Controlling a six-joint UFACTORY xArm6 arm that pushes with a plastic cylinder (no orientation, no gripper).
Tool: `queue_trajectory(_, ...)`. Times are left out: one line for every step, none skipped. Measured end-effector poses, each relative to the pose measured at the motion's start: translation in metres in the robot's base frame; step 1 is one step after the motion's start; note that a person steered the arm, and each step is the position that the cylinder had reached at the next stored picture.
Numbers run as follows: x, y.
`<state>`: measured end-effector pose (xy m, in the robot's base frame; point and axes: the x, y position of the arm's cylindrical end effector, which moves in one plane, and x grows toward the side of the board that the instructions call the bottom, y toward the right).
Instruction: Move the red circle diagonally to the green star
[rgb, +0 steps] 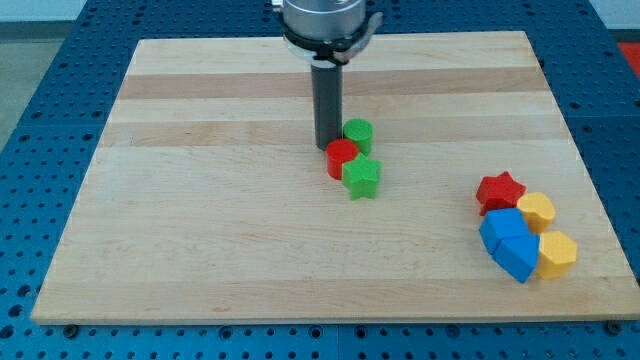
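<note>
Eight small blocks lie on the pale wooden board (200, 240) in the camera view, gathered in two clusters well apart from each other. Near the board's middle, the red circle (341, 158) sits touching the green star (362, 178), which lies just to its lower right — the two are set diagonally, corner to corner. A green circle (358, 134) stands just above and to the right of the red circle, close against it. My tip (327, 148) comes down at the red circle's upper-left edge, touching or nearly touching it, with the green circle just beside the rod on the view's right. The rod has no jaws to open or close and holds nothing; it only stands against the block. Toward the view's lower right the second cluster sits packed together: a red star (500, 190) at its top, a yellow block (537, 210) to the star's right, two blue blocks (499, 229) (519, 256) below — their shapes hard to make out — and another yellow block (557, 253) at the right end. A blue perforated table (40, 150) surrounds the board.
</note>
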<state>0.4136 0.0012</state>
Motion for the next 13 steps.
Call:
queue_trajectory(0.016,0.018)
queue_trajectory(0.033,0.035)
queue_trajectory(0.053,0.05)
queue_trajectory(0.072,0.064)
queue_trajectory(0.067,0.055)
queue_trajectory(0.048,0.028)
queue_trajectory(0.022,0.004)
queue_trajectory(0.005,-0.015)
queue_trajectory(0.006,-0.003)
queue_trajectory(0.039,0.024)
queue_trajectory(0.071,0.051)
queue_trajectory(0.094,0.067)
queue_trajectory(0.094,0.065)
